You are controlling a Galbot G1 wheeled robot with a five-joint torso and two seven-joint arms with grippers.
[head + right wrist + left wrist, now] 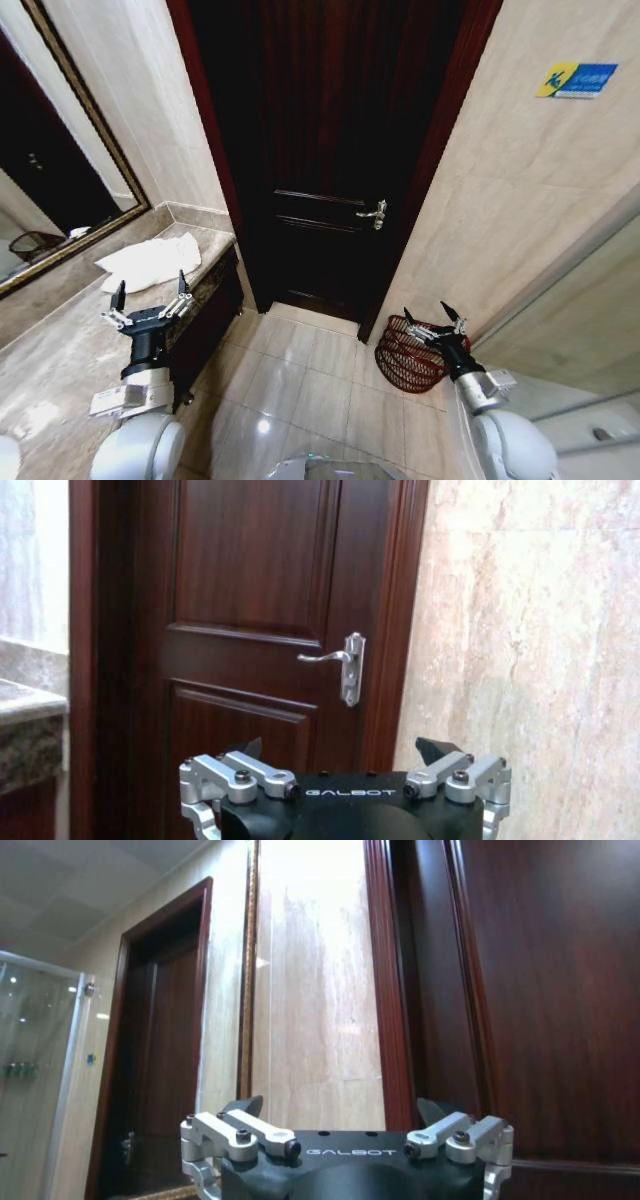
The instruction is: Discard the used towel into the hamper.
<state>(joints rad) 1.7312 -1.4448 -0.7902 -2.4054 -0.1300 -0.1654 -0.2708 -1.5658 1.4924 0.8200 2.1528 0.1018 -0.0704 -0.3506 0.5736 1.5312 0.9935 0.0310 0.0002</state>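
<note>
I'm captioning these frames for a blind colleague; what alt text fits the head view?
A white towel lies on a marble counter at left, with the open left gripper just short of it. Across the tiled floor, a reddish-brown wire hamper stands against the wall beside a closed dark door, the open right gripper above it.

A dark wooden door stands closed, with a metal lever handle on it. Left of the door, a framed mirror hangs above a stone counter.
</note>
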